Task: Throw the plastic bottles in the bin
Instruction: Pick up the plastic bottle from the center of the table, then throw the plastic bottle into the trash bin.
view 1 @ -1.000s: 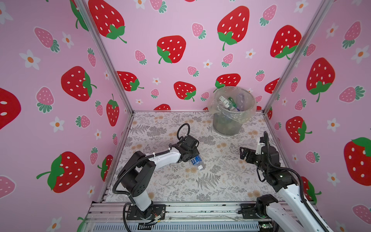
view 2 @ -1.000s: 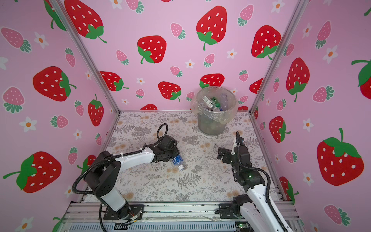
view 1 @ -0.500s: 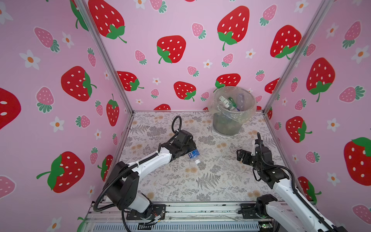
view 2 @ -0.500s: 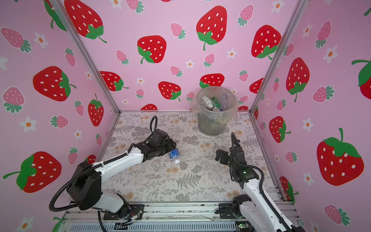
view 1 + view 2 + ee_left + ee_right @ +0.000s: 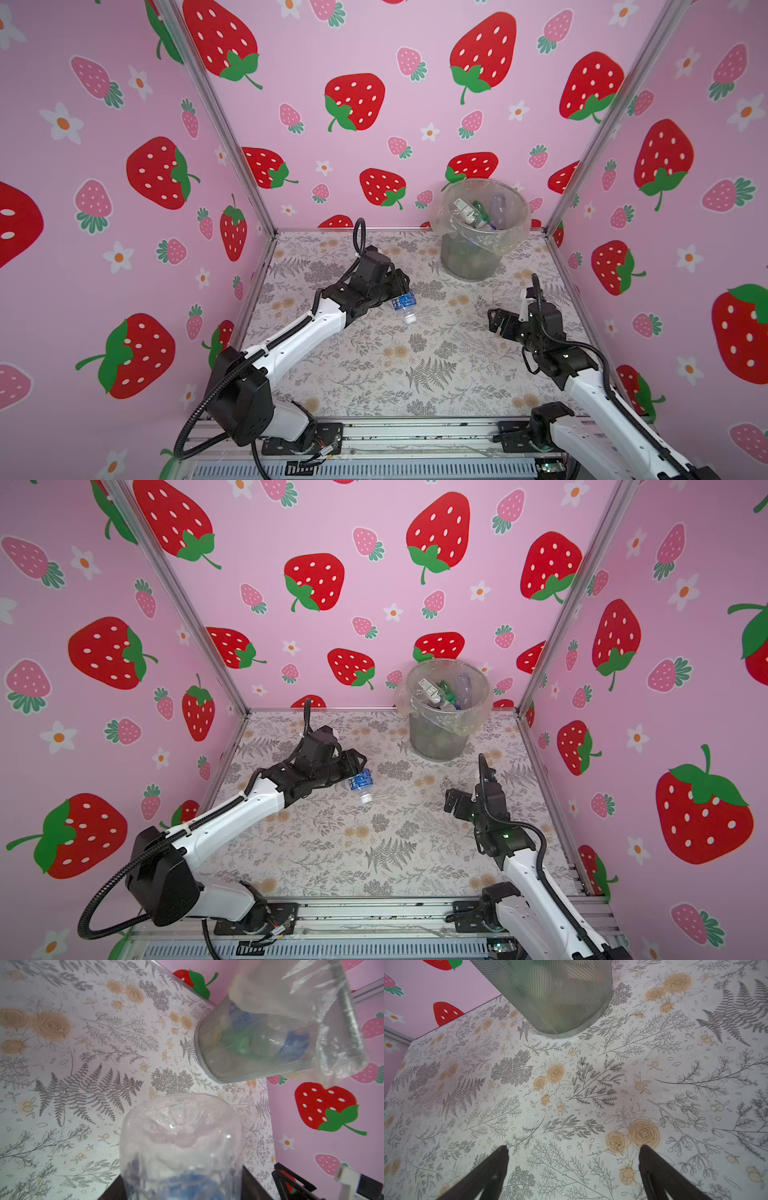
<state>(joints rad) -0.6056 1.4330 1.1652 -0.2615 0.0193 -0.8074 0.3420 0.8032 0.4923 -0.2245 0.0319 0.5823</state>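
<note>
**Risk:** bottle [image 5: 404, 302] gripped at base end only, cap end hanging free, tilted down toward tabletop [image 5: 374, 374]. Smooth thin plastic may pivot or slip during carry. Bin [image 5: 469, 259] well apart from bottle, rim high. Low approach may strike mesh wall or snag loose liner [image 5: 505, 245]; early release drops bottle short.

**Position:** left fingers [image 5: 397, 279] clamped on bottle body near base, label and cap protruding beyond tips. Right fingers [image 5: 492, 1169] wide apart, empty, over tabletop near bin foot. Other bottles [image 5: 478, 212] lie inside bin.
</note>
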